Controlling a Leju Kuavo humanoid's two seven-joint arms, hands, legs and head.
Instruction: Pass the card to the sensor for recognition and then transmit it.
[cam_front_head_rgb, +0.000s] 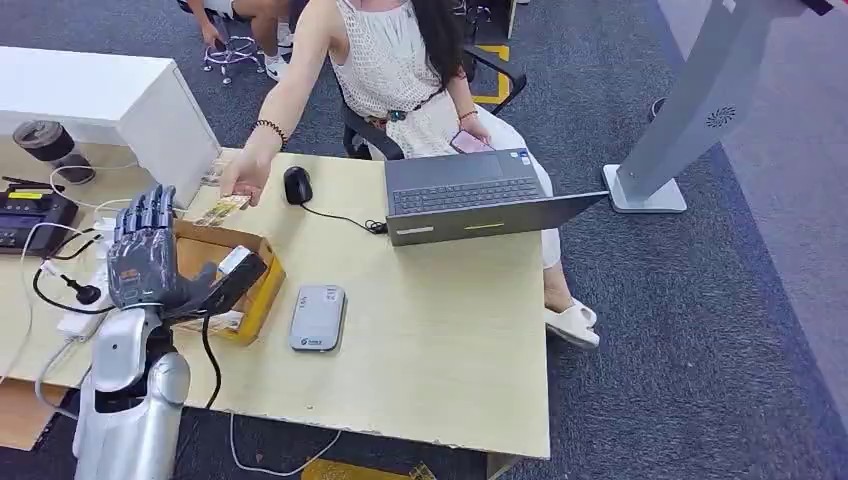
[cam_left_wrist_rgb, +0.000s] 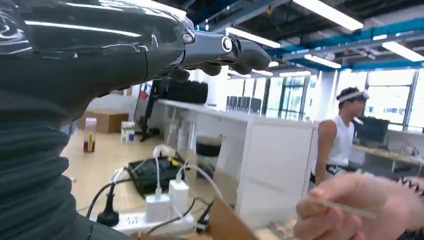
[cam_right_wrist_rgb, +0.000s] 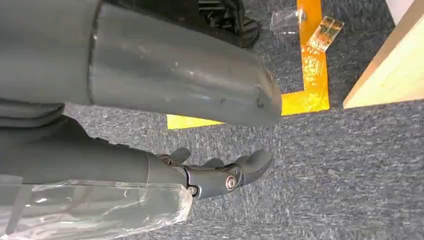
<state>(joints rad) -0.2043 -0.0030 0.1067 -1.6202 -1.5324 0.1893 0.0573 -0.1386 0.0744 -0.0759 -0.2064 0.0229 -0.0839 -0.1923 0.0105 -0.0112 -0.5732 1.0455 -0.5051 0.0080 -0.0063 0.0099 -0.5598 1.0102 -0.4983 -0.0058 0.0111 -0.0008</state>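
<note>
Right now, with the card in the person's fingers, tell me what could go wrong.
1. The left hand is raised, open and empty beside the person's hand holding the card; closing on it could pinch their fingers.
2. The cardboard box sits right below; a missed handover may drop the card inside.
3. Cables lie near the arm and could snag.

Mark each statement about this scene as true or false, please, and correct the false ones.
1. The person's hand holds the card. True.
2. The left hand grips the card. False: it is raised over the cardboard box, fingers apart, holding nothing.
3. The card reader lies flat on the table. True.
4. The laptop is closed. False: it is open.
5. The right hand rests on the table. False: it hangs over the carpet.
</note>
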